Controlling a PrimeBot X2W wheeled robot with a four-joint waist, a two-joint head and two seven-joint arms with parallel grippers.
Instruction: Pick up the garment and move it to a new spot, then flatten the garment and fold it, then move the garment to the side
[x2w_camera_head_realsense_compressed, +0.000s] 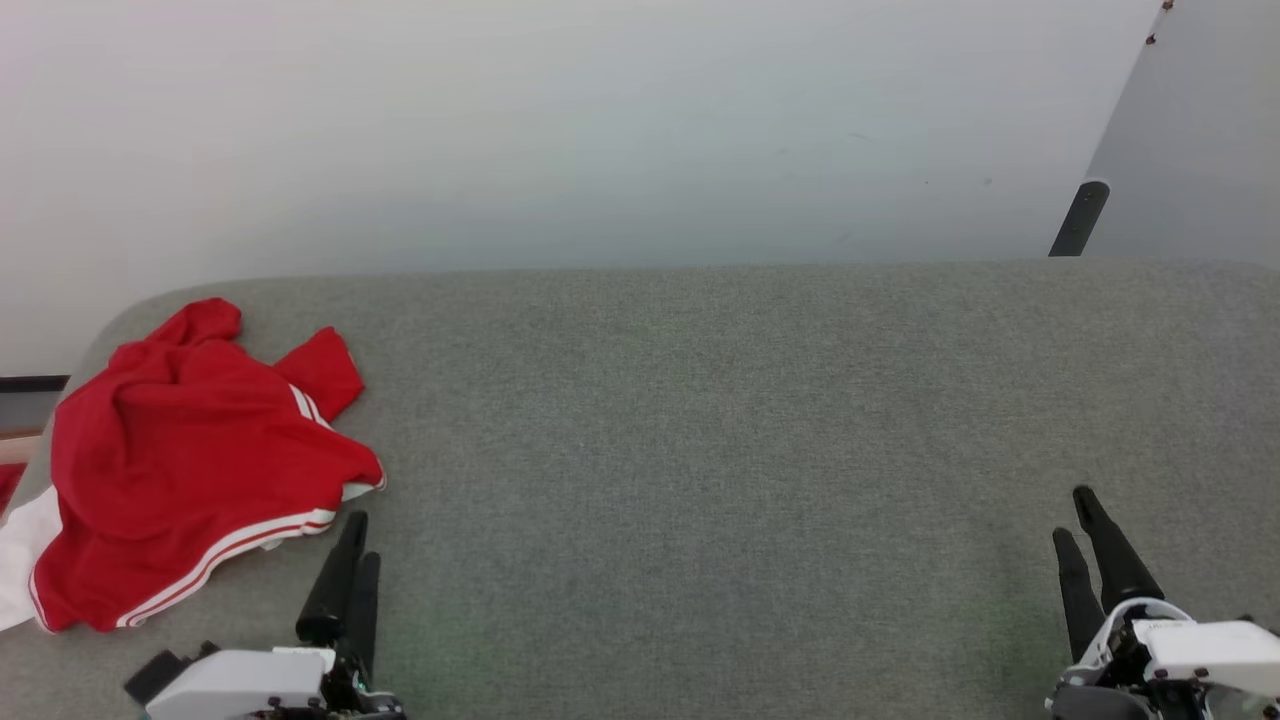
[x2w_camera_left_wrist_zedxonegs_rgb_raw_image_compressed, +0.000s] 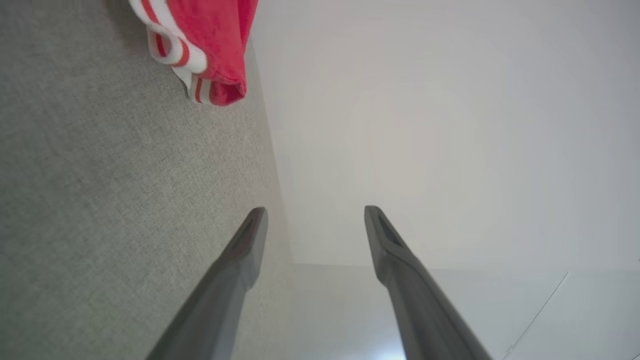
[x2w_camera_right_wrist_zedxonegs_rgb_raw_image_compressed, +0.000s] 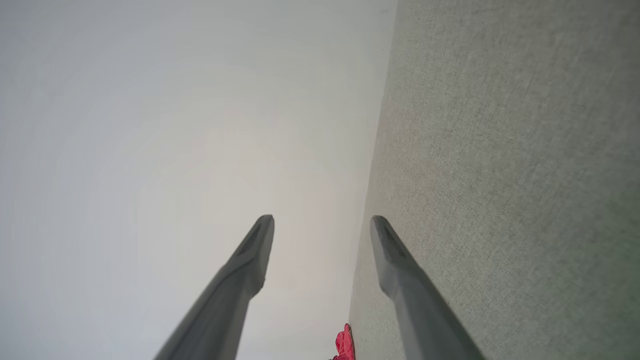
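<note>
Head view: the garment (x2w_camera_head_realsense_compressed: 190, 450) lay crumpled at the far-left end of the grey, felt-like worktop (x2w_camera_head_realsense_compressed: 750, 450), its white part at the very edge. The left end effector (x2w_camera_head_realsense_compressed: 362, 540) was just beside the striped hem, probably staged for the pickup, and the right end effector (x2w_camera_head_realsense_compressed: 1072, 515) was parked well apart at lower right. Left wrist view: two tapered dark fingers stood spread and empty (nothing between them), with soft red fabric and ribbed white-and-red trim ahead. Right wrist view: fingers likewise spread and empty beside the woven surface, with only a scrap of red far off.
</note>
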